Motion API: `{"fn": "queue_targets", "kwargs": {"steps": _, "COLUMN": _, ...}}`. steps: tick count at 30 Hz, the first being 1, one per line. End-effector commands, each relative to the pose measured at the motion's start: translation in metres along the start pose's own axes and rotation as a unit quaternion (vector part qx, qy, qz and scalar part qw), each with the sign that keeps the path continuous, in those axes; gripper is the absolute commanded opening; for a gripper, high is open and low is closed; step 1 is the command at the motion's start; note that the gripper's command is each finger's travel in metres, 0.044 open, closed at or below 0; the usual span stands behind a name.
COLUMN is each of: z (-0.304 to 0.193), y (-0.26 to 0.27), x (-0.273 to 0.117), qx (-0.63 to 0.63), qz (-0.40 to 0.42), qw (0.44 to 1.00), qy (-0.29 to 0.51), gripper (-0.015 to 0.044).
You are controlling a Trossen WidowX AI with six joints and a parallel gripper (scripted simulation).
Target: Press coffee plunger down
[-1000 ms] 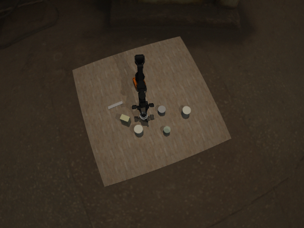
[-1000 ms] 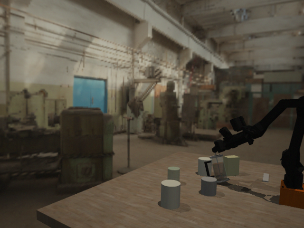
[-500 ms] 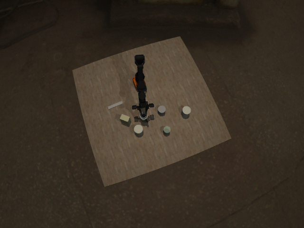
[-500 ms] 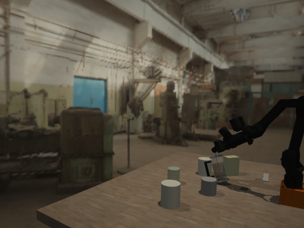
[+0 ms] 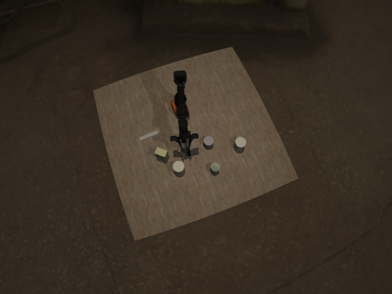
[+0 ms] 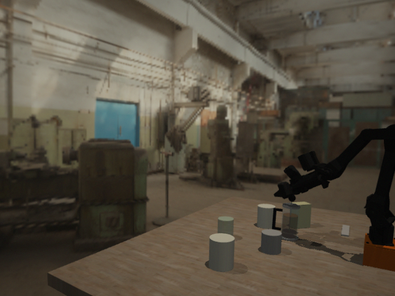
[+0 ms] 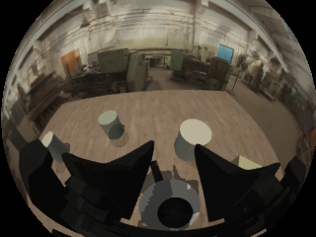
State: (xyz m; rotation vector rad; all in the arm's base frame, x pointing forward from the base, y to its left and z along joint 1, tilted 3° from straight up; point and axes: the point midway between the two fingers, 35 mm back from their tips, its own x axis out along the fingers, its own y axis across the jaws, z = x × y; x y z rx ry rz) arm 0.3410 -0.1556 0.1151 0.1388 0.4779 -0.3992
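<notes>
One press [image 6: 290, 222] is noted upright on the table [image 6: 153, 274], between a white cylinder [image 6: 266, 216] and a green block [image 6: 304, 214]; plunger judged down. Gripper [image 6: 281, 193] just above, spread, holding nothing. Only withdrawal is left.

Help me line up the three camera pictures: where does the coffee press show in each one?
Top: the coffee press is near the middle of the table, mostly hidden under the gripper.
Exterior: right of centre, a clear cylinder with a black handle, right below the gripper.
Wrist: bottom centre, its lid between the open fingers.
Shared landmark: the cream cylinder beside it.
</notes>
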Motion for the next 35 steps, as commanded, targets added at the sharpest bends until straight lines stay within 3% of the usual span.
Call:
{"fn": "queue_targets", "kwargs": {"steps": 1, "z": 0.0, "y": 0.0, "x": 0.0, "qx": 0.0, "qz": 0.0, "qw": 1.0, "qy": 0.001, "gripper": 0.0303}}
{"fn": "queue_targets", "kwargs": {"steps": 7, "z": 0.0, "y": 0.0, "x": 0.0, "qx": 0.0, "qz": 0.0, "qw": 1.0, "qy": 0.001, "gripper": 0.044}}
{"fn": "queue_targets", "kwargs": {"steps": 15, "z": 0.012, "y": 0.0, "x": -0.012, "qx": -0.001, "qz": 0.001, "qw": 1.0, "qy": -0.005, "gripper": 0.044}}
{"fn": "queue_targets", "kwargs": {"steps": 24, "z": 0.039, "y": -0.005, "x": -0.085, "qx": 0.005, "qz": -0.004, "qw": 1.0, "qy": 0.013, "gripper": 0.044}}
{"fn": "queue_targets", "kwargs": {"steps": 35, "z": 0.037, "y": -0.005, "x": -0.088, "qx": 0.005, "qz": -0.004, "qw": 1.0, "qy": 0.014, "gripper": 0.044}}
